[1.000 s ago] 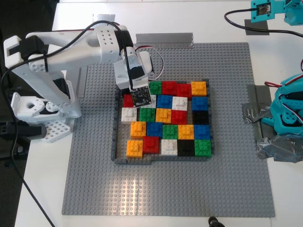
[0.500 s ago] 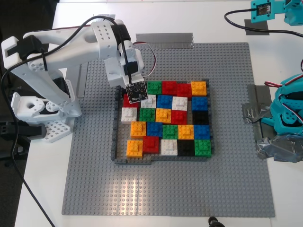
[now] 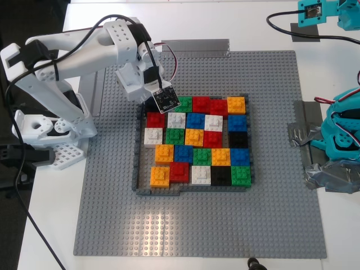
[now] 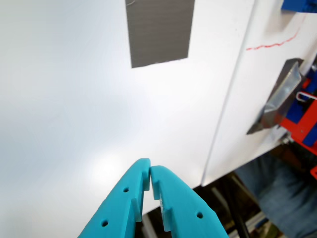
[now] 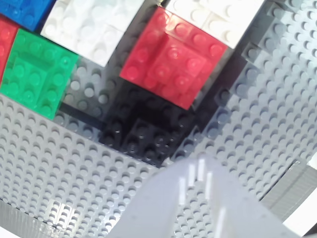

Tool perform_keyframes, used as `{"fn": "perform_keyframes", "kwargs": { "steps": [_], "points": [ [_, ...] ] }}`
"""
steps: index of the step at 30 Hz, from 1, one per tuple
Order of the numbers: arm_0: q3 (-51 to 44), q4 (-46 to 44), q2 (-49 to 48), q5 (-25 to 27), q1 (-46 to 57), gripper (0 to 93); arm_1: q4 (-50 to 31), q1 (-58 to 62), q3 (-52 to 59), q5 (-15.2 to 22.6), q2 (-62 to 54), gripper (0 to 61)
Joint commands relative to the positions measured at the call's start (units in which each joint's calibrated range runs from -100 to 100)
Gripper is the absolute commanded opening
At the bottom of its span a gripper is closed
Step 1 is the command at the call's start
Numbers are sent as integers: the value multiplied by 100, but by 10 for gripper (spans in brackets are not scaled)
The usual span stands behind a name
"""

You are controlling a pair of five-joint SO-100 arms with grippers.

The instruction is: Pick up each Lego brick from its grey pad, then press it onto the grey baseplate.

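The grey baseplate [image 3: 270,225] holds a dark-framed mosaic in which several orange Lego bricks [image 3: 163,153] sit among other colours. My second gripper [image 3: 159,102], on the white arm, hovers over the mosaic's far corner at the exterior view's left. In its wrist view the white jaws [image 5: 198,171] look shut and empty above the baseplate [image 5: 49,163], just off a black brick [image 5: 143,134] and a red one [image 5: 171,62]. My first gripper [image 4: 150,171], teal, is shut and empty over the white table. A bare grey pad [image 4: 159,30] lies ahead of it, under the teal gripper [image 3: 310,12] at the exterior view's top right.
A long grey tape strip [image 3: 195,45] lies along the baseplate's far edge. The white arm's base [image 3: 50,135] stands at the exterior view's left. The teal arm's base [image 3: 343,135], on crumpled tape, stands at the exterior view's right, and a black cable [image 3: 281,25] runs near the pad.
The white arm has drawn back from over the mosaic toward the exterior view's upper left, uncovering the red and white bricks in the far rows. The teal arm has not moved.
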Motion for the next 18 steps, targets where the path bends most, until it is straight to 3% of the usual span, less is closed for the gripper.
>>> {"fn": "perform_keyframes", "kwargs": {
  "steps": [1, 11, 18],
  "points": [
    [-45, -51, -127, 25, 44, 0, -97, -9, -102, 73, 78, 1],
    [-45, -51, -127, 25, 51, 0, -122, 49, 78, -19, 318, 1],
    [-45, -51, -127, 25, 51, 0, -642, 216, 431, -249, 318, 1]
  ]
}}
